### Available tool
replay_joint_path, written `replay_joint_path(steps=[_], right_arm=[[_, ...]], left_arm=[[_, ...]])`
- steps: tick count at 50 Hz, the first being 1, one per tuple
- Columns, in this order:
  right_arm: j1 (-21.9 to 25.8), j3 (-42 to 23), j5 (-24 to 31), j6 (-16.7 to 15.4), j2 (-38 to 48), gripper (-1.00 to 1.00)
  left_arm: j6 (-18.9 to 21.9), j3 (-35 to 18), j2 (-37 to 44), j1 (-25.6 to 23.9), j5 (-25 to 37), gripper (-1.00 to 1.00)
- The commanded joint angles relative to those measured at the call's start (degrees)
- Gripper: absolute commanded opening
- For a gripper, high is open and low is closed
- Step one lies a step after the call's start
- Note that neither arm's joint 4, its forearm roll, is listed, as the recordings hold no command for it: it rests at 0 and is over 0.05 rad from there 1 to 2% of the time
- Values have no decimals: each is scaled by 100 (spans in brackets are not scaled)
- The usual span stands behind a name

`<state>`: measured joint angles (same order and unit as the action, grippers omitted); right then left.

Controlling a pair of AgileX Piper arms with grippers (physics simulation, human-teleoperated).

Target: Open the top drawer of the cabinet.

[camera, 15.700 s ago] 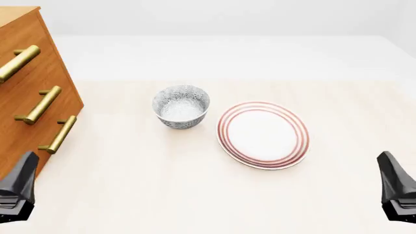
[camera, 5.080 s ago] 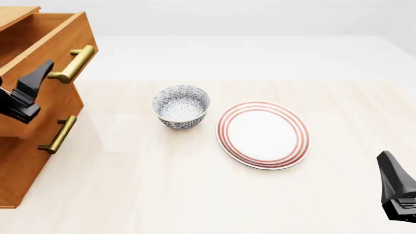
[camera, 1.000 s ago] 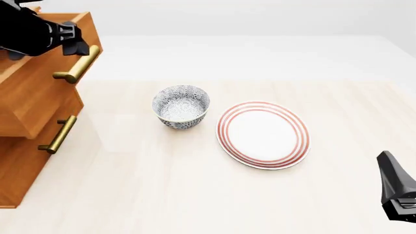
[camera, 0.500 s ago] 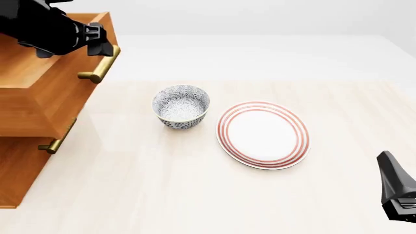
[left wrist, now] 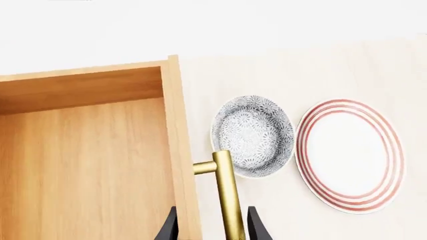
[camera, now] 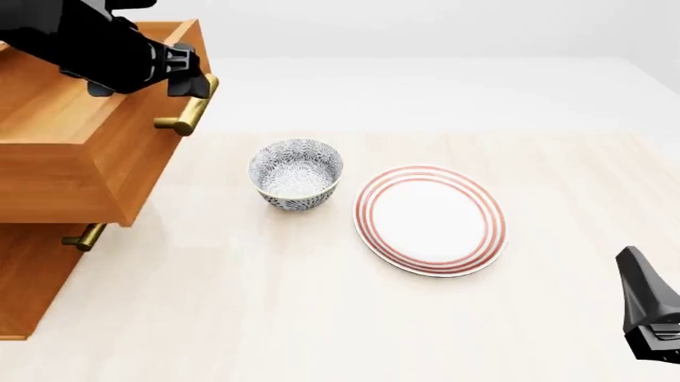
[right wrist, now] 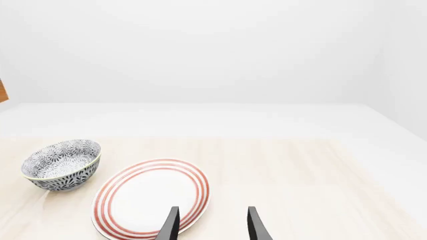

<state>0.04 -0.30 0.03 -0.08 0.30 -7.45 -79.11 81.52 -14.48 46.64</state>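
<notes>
The cabinet point(camera: 27, 278) stands at the left edge of the table. Its top drawer point(camera: 95, 171) is pulled far out, and its bare wooden inside point(left wrist: 80, 165) shows in the left wrist view. My left gripper point(camera: 197, 73) is at the drawer's brass handle point(camera: 189, 111) from above. Its fingers stay wide apart, one inside the drawer against the front board and one outside the handle point(left wrist: 228, 200). My right gripper point(camera: 646, 306) rests at the near right corner, open and holding nothing point(right wrist: 211, 225).
A patterned grey bowl point(camera: 296, 173) sits just right of the extended drawer, and a white plate with red rings point(camera: 429, 220) lies beside it. A lower drawer's brass handle point(camera: 85, 237) peeks out under the open drawer.
The top drawer has slid farther out to the right, the left gripper moving with its handle. The lower handles are now mostly covered. The right arm has not moved.
</notes>
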Motion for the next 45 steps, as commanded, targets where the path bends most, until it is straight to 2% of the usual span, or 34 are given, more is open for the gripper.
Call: replay_joint_path(steps=[1,29,30,39,41,45], right_arm=[[0,0,0,0,1,100],[-1,0,0,2,0,100],[1,0,0,2,0,100],[0,0,1,-1,1,100],[1,0,0,0,0,100],[1,0,0,0,0,100]], left_arm=[[57,-36,21,-221,44,100],[228,-294,-75,-450,365,100],[96,-341,-78,-729,322,100],[250,-339,-132,-543,404,100],[367,-333,-185,-367,456,100],[408,-367,-279,-388,512,100]])
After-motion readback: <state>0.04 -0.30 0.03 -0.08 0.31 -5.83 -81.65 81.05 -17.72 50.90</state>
